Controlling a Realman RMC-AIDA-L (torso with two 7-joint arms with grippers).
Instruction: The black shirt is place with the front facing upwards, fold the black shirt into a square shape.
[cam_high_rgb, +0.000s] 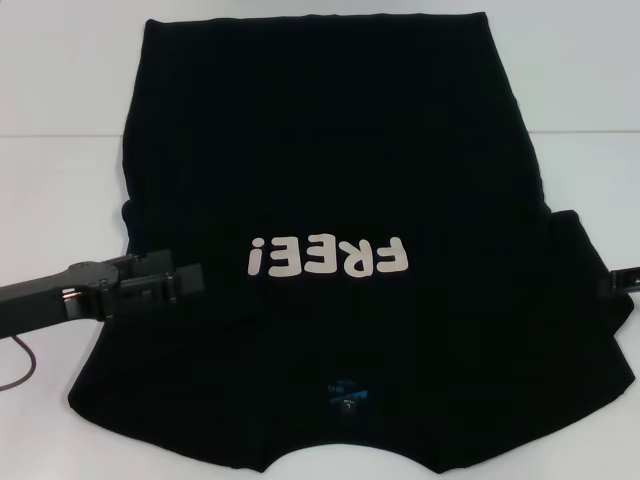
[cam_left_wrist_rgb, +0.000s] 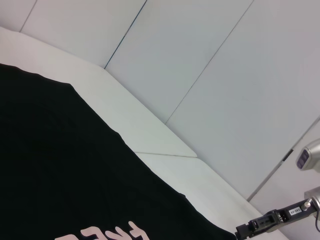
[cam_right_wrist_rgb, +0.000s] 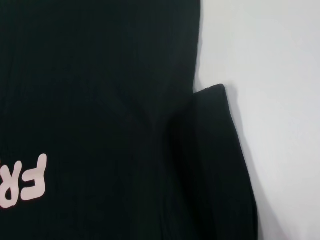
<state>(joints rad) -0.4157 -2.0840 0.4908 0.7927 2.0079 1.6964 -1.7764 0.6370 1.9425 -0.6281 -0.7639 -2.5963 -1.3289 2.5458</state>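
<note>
The black shirt (cam_high_rgb: 330, 190) lies collar-near on the worktop (cam_high_rgb: 60, 180); left pincer (cam_high_rgb: 190, 283), open, overlaps its lower-left sleeve, nearer than the right pincer (cam_high_rgb: 612, 286), whose state I cannot tell.

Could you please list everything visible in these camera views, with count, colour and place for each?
black shirt: one, black, spread flat and face up over most of the table, collar nearest the robot.
lettering: one print, pale pinkish-white, on the shirt's chest.
neck label: one, blue, inside the collar.
table: one, white, under the shirt.
wall panels: several, pale grey, behind the table in the left wrist view.
cable: one, dark reddish, on the table by the left arm.
left gripper: one, black, over the shirt's left sleeve area.
right gripper: one, black, at the shirt's right sleeve, mostly out of frame.
</note>
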